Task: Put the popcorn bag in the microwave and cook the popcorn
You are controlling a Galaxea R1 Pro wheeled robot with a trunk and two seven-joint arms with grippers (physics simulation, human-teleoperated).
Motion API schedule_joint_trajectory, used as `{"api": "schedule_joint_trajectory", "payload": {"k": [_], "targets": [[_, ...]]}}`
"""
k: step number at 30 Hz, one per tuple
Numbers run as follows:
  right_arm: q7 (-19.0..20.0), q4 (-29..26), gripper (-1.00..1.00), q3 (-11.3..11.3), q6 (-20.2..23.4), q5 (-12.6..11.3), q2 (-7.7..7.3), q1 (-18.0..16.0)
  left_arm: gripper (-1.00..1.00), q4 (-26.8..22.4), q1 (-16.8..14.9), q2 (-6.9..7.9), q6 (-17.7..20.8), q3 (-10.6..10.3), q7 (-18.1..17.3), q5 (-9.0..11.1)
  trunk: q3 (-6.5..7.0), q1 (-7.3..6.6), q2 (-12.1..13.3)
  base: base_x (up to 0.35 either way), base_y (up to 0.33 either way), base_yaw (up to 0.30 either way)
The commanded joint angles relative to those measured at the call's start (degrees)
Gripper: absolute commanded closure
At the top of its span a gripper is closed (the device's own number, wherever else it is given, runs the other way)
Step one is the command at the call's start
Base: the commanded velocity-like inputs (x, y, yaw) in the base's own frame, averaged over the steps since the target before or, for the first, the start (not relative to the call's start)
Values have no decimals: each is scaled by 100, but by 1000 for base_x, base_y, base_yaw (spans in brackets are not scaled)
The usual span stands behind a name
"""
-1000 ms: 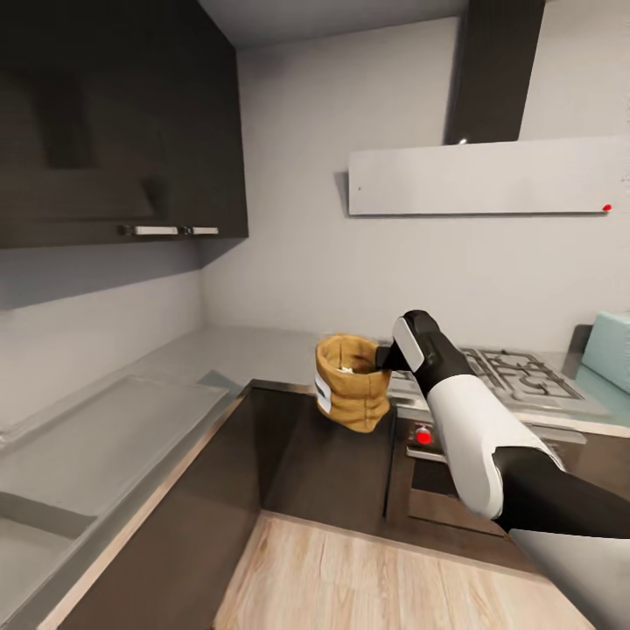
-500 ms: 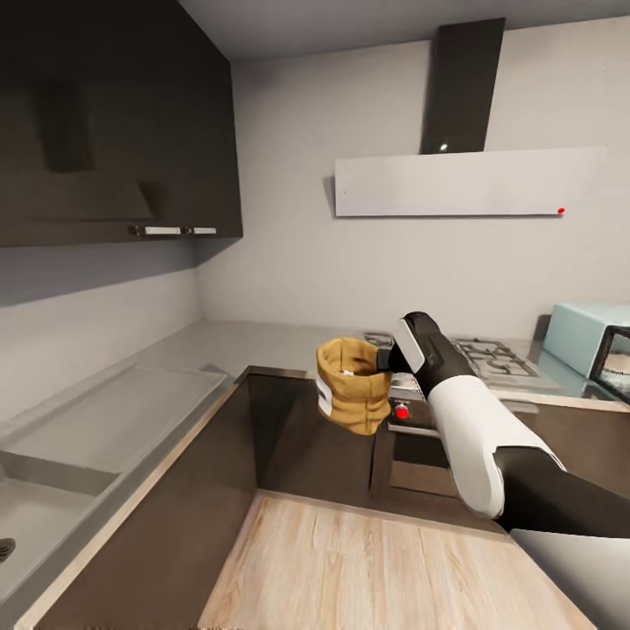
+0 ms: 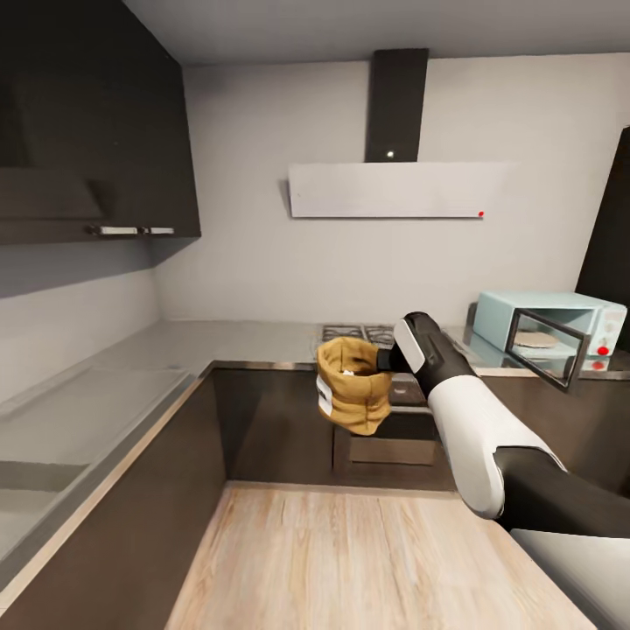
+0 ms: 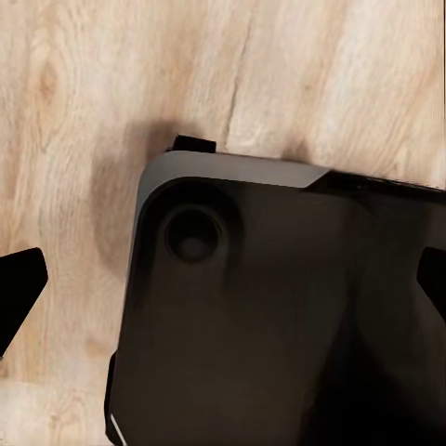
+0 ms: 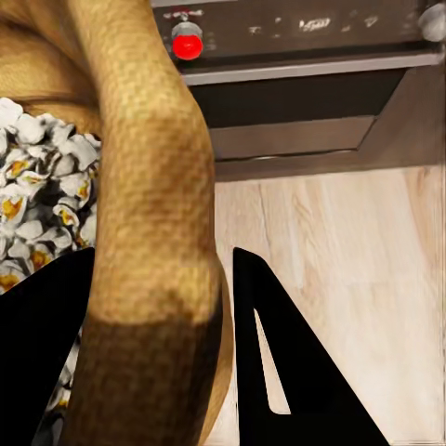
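Note:
My right gripper point(image 3: 382, 357) is shut on the rolled rim of the tan popcorn bag point(image 3: 352, 385), which hangs in the air above the wood floor, in front of the hob. In the right wrist view the bag's rim point(image 5: 153, 214) sits pinched between the two black fingers point(image 5: 279, 372), and whitish popcorn point(image 5: 32, 214) fills the bag. The pale blue microwave point(image 3: 560, 319) stands on the grey countertop point(image 3: 219, 337) at the far right, its dark glass door point(image 3: 544, 347) swung open. My left gripper point(image 4: 223, 283) is open over the robot's dark base and the floor.
A steel gas hob point(image 3: 357, 332) and a black-fronted oven point(image 3: 385, 433) with a red knob point(image 5: 187, 42) lie behind the bag. A white extractor hood point(image 3: 385, 190) hangs above. Dark wall cabinets point(image 3: 87, 131) are at left. The countertop runs along the left wall. Wood floor point(image 3: 350, 560) lies ahead.
The whole view has swung right and drawn back, so the microwave now shows fully at the right. The bag stays in my right gripper at the same place in the picture.

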Motion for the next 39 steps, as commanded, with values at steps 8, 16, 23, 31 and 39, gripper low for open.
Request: {"api": "schedule_joint_trajectory", "payload": {"k": [8, 16, 23, 31, 39], "targets": [[-63, 40, 100, -39, 4, -59, -101, -5, -100, 1, -2, 1, -16, 18, -1, 32, -8, 0, -5, -5, 0, -286], [-63, 194, 100, -39, 4, -66, -160, -5, -100, 0, -2, 1, -16, 18, -1, 32, -8, 0, -5, 0, 0, -287], [-55, 460, 100, -38, 4, -89, -152, -5, -100, 2, -2, -4, -16, 18, -1, 32, -8, 0, -5, 0, 0, -287], [-20, 854, 100, -46, 4, -97, -156, -11, -100, 2, -2, -8, -16, 18, -1, 32, -8, 0, -5, 0, 0, -288], [-27, 734, 100, -65, 4, -95, -168, -14, -100, 2, -2, -8, -16, 18, -1, 32, -8, 0, -5, 0, 0, -288]]}}
